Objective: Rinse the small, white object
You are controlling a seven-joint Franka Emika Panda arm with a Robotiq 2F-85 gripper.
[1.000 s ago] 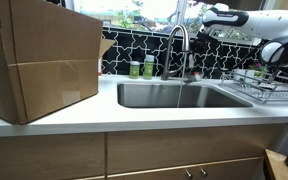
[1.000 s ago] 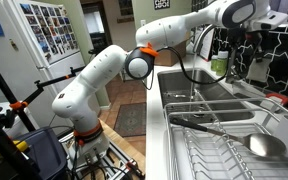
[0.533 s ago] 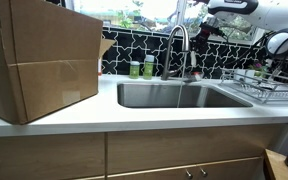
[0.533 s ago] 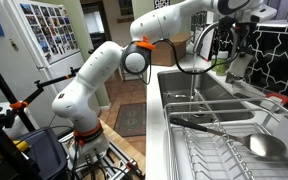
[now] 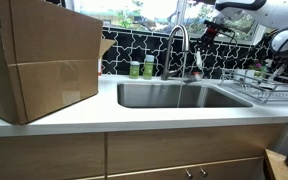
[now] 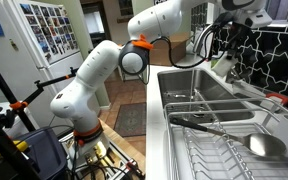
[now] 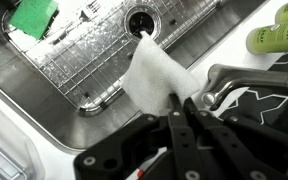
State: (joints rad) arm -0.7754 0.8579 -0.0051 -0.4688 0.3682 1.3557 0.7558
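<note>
Gripper [image 7: 180, 108] clenched on the small, white cloth [image 7: 156, 72], held just beside the curved chrome faucet [image 7: 242, 76]. I'd centre it under that faucet's spout, with a firm grip and no knocks.

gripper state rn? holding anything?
Gripper: closed on the small, white object, held above the sink in the wrist view.
</note>
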